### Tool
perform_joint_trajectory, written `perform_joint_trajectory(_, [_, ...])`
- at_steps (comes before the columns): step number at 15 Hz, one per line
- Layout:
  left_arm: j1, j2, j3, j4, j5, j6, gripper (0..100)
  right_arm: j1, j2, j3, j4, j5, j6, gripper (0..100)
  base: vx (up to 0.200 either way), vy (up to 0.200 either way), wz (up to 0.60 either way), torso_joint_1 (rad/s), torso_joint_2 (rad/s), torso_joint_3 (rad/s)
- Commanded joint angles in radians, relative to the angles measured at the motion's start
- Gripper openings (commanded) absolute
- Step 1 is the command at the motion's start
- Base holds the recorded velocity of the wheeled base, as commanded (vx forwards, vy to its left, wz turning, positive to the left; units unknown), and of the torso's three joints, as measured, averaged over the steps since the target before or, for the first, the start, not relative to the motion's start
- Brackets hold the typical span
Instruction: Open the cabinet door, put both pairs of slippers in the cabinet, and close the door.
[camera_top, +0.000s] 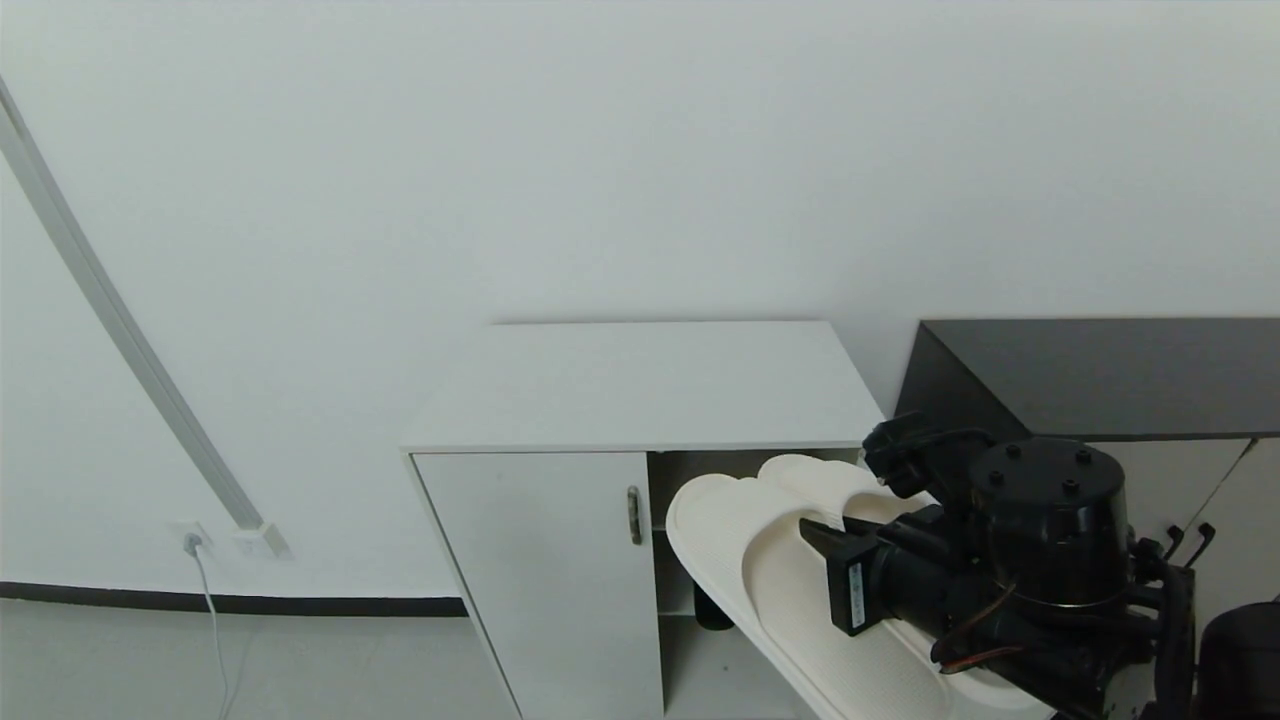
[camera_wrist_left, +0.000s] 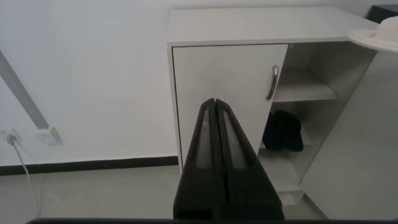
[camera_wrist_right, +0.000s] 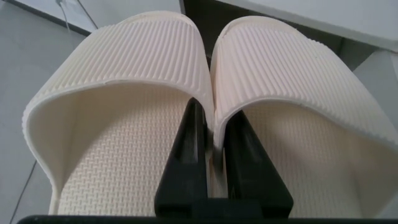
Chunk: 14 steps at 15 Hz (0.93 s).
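The right hand (camera_wrist_right: 210, 121) is grasping a pair of cream slippers (camera_wrist_right: 155, 81). Its two black fingers (camera_wrist_right: 189, 143) pinch the inner edges of the ribbed straps together where the two slippers meet. In the head view this pair is in the air in front of the white cabinet (camera_top: 640, 385). It is tilted, with the toes raised towards the open right half just under the cabinet's top; whether they touch the cabinet I cannot tell. The left door (camera_top: 545, 570) is closed, and its metal handle (camera_top: 633, 515) sits at the inner edge. The right door (camera_wrist_left: 348, 155) is swung outward. This exposes an upper shelf (camera_wrist_left: 305, 93) and, on the shelf below it, a pair of dark slippers (camera_wrist_left: 283, 130) sticking out over its front edge. The left hand (camera_wrist_left: 214, 106) is clenched on nothing, fingers pressed flat together — it is held off the cabinet, facing the closed door. Beside the white cabinet stands a black-topped cabinet (camera_top: 1100, 370). A wall socket (camera_top: 190, 540) with a white cable sits low on the wall — just above the dark skirting.
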Motion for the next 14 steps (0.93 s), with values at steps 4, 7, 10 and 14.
perform_joint_trajectory(4, [0.0, 0.001, 0.0, 0.0, 0.001, -0.001, 0, 0.001, 0.006, 0.002, -0.001, 0.0, 0.0, 0, 0.0, 0.0, 0.0, -0.183, 0.42, 0.238])
perform_joint_trajectory(7, [0.0, 0.001, 0.0, 0.0, 0.0, -0.001, 0, 0.002, 0.006, 0.002, -0.001, 0.0, -0.001, 0, 0.0, 0.0, 0.0, -0.232, 0.55, 0.31])
perform_joint_trajectory(10, [0.0, 0.001, 0.0, 0.0, 0.001, -0.001, 0, 0.002, 0.006, 0.005, -0.001, -0.001, -0.003, 0, 0.0, 0.0, 0.0, -0.225, 0.56, 0.321])
perform_joint_trajectory(14, [0.0, 0.001, 0.0, 0.0, 0.001, -0.001, 0, 0.004, -0.002, 0.009, -0.002, -0.003, -0.003, 0, 0.0, 0.0, 0.0, -0.203, 0.53, 0.321])
